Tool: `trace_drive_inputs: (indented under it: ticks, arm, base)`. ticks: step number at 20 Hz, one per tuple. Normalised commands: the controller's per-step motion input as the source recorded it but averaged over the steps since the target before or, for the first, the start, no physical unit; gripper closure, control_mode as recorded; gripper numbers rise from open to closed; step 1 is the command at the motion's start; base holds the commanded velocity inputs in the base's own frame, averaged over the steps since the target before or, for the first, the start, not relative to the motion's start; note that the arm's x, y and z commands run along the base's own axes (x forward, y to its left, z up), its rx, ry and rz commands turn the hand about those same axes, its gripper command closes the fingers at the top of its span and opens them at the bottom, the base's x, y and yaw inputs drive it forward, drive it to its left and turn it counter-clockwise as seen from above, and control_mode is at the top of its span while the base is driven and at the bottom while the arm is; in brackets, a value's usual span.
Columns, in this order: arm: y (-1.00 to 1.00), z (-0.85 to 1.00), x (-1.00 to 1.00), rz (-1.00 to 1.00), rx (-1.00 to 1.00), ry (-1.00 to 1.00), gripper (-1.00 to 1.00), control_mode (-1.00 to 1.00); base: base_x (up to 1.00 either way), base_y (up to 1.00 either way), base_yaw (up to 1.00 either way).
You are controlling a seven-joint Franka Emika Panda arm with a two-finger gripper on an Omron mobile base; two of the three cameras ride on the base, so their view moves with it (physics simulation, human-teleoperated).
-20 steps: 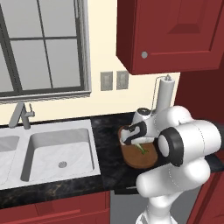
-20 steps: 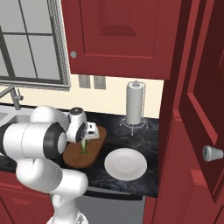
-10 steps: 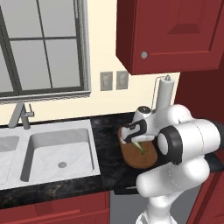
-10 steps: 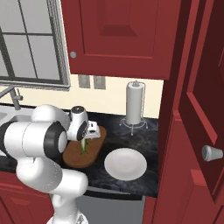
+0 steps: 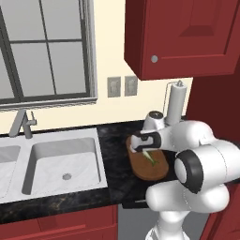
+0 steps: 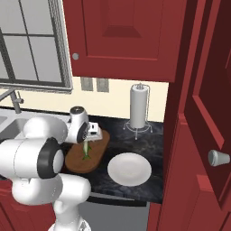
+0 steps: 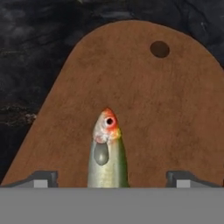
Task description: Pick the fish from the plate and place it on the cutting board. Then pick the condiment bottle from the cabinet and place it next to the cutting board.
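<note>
Brown wood carries the fish (image 5: pixel 152 158) in the left base view: it lies on the board (image 5: pixel 146 165), which rests on the dark counter (image 5: pixel 112 136) between the sink (image 5: pixel 61 159) and the towel roll (image 5: pixel 174 103). The gripper (image 5: pixel 142 143) hangs low over the board's far end, above the fish.

From the right base view, the fish (image 6: pixel 86 151) sits lengthwise near the middle of the board (image 6: pixel 85 155), directly below the gripper (image 6: pixel 90 134). The white plate (image 6: pixel 129 169) stands bare just beside the board, on the side toward the tall red cabinet (image 6: pixel 198 135), whose door is swung open. The towel roll (image 6: pixel 139 107) stands behind the plate, by the wall.

In the hand view, the two fingertips (image 7: pixel 41 178) stand wide apart at the bottom, clear of the fish (image 7: pixel 106 153) between them; the jaws are spread and hold nothing. The fish's orange-marked head points toward the board's (image 7: pixel 131 87) rounded end, where a small hole shows
</note>
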Motion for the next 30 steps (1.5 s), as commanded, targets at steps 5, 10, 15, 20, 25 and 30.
trace_drive_inputs:
  ticks: [5,10,15,20,25,30]
  arm:
    - [0.0,0.42,-0.24,0.0,0.0,-0.01,-1.0,-1.0]
    - [0.0,0.48,-0.25,0.0,0.0,0.0,-1.0,-1.0]
    - [0.0,0.48,-0.28,0.0,0.0,0.0,-1.0,-1.0]
    - [0.0,0.45,-0.31,0.0,0.0,-0.03,-1.0,-1.0]
    - [0.0,0.4,-0.39,0.0,0.0,-0.09,-1.0,-1.0]
    - [0.0,0.29,-0.38,0.0,0.0,-0.11,-1.0,-1.0]
  base:
    - [0.0,0.0,0.0]
    - [0.0,0.0,0.0]
    - [0.0,0.0,0.0]
    - [0.0,0.0,0.0]
    - [0.0,0.0,0.0]
    - [0.0,0.0,0.0]
